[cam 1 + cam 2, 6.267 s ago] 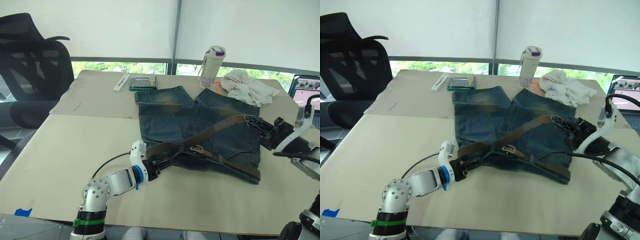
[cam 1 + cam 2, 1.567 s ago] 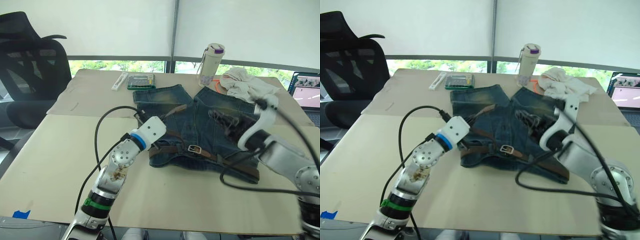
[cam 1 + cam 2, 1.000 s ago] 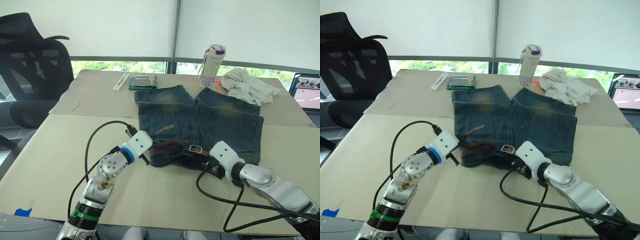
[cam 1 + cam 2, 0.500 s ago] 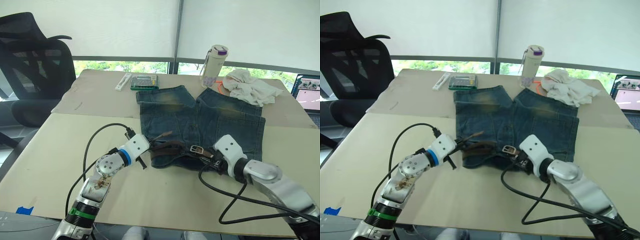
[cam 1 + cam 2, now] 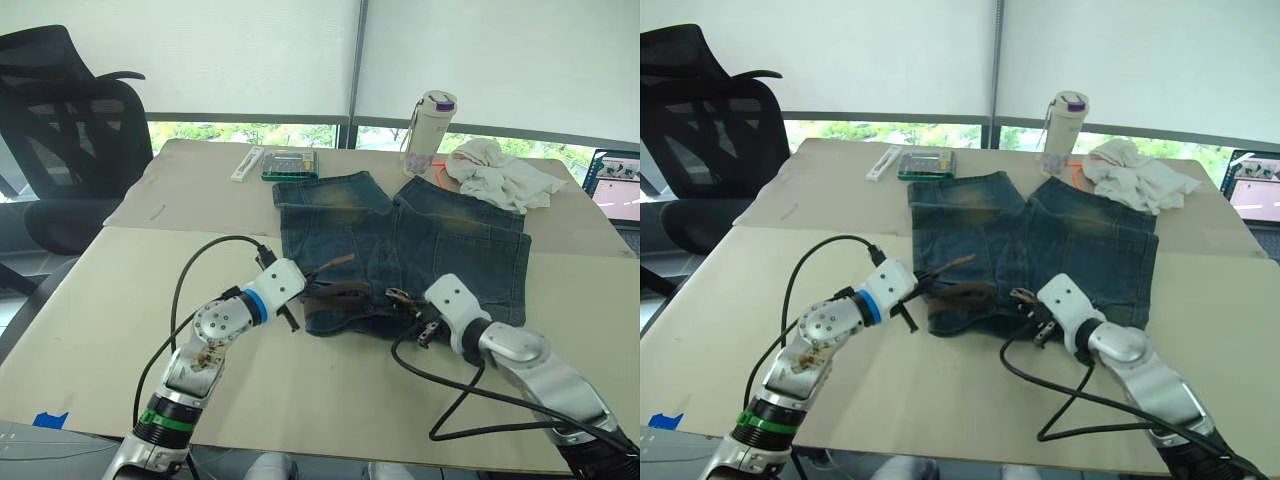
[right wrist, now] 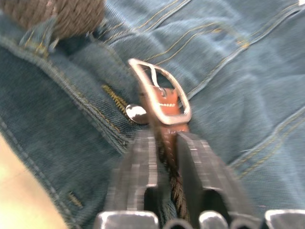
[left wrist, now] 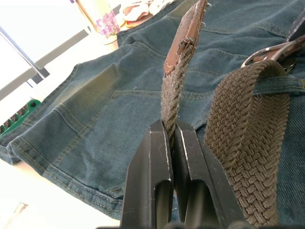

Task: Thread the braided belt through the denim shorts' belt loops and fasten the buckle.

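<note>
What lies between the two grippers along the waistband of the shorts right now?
In the left eye view, a bunched stretch of the braided belt on the denim shorts lies between the left gripper and right gripper.

Denim shorts (image 5: 400,235) flat, faded blue w/ yellowish patches, waistband toward near edge. Braided belt (image 5: 335,294) dk brown, bunched along the waistband's left part, leather tip (image 7: 189,26) sticking up off the denim. Buckle (image 6: 160,93) silver, at waistband middle, up at the right gripper's fingertips beside the shorts' metal button.
</note>
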Robot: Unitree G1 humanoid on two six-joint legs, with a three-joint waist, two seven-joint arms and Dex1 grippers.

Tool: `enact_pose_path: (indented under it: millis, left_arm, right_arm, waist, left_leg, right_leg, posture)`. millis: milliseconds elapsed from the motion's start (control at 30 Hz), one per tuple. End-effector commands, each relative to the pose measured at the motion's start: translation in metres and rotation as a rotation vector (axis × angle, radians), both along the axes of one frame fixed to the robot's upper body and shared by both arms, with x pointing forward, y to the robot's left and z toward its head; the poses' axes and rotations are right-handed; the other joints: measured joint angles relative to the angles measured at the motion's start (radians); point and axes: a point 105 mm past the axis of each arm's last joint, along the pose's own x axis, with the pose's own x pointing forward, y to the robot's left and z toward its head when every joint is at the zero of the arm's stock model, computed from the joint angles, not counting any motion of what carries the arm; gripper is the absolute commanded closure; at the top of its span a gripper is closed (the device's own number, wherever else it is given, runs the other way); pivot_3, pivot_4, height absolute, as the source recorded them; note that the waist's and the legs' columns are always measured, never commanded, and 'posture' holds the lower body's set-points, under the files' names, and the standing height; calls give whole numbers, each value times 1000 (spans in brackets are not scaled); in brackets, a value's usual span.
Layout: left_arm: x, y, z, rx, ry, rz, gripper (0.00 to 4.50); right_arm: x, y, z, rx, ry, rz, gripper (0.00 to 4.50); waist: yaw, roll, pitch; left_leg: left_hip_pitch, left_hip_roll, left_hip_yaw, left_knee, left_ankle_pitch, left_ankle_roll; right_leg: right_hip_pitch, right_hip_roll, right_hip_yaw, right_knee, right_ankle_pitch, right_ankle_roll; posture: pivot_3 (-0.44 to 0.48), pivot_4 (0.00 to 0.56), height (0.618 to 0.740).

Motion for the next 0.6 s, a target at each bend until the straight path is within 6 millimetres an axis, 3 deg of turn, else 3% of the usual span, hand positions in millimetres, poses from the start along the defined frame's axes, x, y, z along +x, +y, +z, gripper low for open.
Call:
enact_pose_path:
  millis: [33,300,600]
  left_arm:
    - [0,-13,16,5,-35,-30,4500]
    - [9,-60,20,-49,85,-90,4500]
    - [8,-76,5,-25,204,-73,4500]
  right_arm:
    - [1,-10,26,61,-106,-77,4484]
    - [3,-3,58,326,-246,-167,4484]
    - [0,8,60,359,-292,-177,4484]
  waist:
    - [0,0,0]
    - [-1,0,0]
    - [-7,0,0]
  left_leg:
    - [0,0,0,0,0,0]
    - [-1,0,-1,2,0,0]
    - [-1,0,-1,4,0,0]
  right_leg:
    - [0,0,0,0,0,0]
    - [0,1,-1,1,0,0]
    - [-1,2,0,1,0,0]
  posture:
    - [0,150,740]
    - [0,150,740]
    - [0,150,740]
